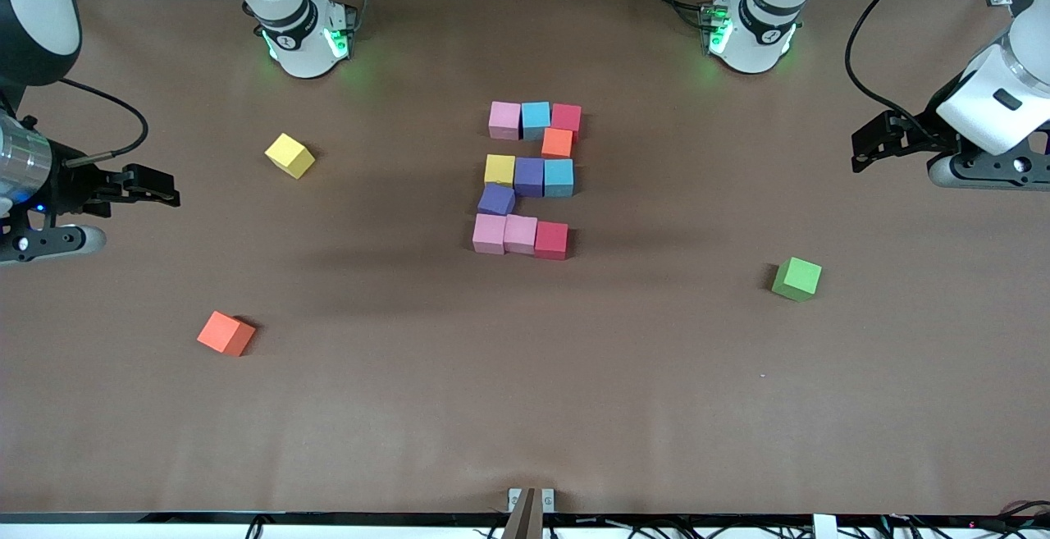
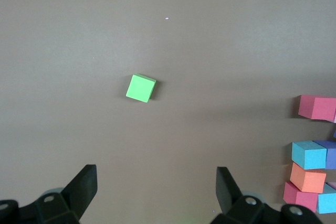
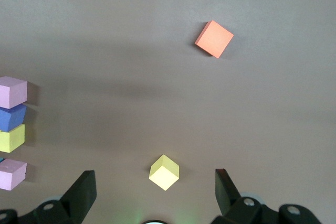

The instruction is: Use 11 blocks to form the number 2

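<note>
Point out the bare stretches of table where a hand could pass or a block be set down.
Bare: the wide strip nearer the camera than the orange cube and green cube; also between the block figure and the green cube, and between the figure and the loose yellow cube. Crowded: only the figure itself, its blocks touching.

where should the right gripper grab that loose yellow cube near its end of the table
Come straight down on the loose yellow cube and close the fingers on two opposite side faces. It lies turned at an angle on the table, so rotate the open right gripper to match; nothing crowds it.
</note>
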You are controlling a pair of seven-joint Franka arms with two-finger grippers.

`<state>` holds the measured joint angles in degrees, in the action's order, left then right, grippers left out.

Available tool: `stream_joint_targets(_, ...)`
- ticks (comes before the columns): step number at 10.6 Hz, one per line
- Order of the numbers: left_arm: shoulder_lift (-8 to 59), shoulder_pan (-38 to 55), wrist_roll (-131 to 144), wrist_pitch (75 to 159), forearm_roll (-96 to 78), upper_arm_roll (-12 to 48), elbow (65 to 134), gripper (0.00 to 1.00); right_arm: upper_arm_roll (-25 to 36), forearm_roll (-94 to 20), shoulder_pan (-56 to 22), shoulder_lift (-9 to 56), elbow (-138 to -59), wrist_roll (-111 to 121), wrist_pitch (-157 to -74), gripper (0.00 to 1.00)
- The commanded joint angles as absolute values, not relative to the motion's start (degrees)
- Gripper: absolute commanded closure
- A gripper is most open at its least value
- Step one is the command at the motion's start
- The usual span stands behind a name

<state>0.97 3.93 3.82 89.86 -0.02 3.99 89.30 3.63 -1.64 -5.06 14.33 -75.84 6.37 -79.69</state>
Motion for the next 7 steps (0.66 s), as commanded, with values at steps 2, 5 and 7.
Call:
stream_joint_targets(2,0.4,4.0,2.6,87.5,-1.2,3.3,88.9,0.0,3.4,-0.5,-5.4,13.4,-76.0,5.0,-78.6,0.0)
stream_joint_targets(5,0.4,4.0,2.6,86.7,-0.8,2.9,88.9,0.0,3.4,-0.5,-5.4,13.4,-76.0,4.9,-78.6,0.0)
stream_joint_targets(7,0.4,4.0,2.6,86.7,-0.8,2.9,88.9,0.0,3.4,-0.5,-5.4,13.4,-76.0,4.9,-78.6,0.0)
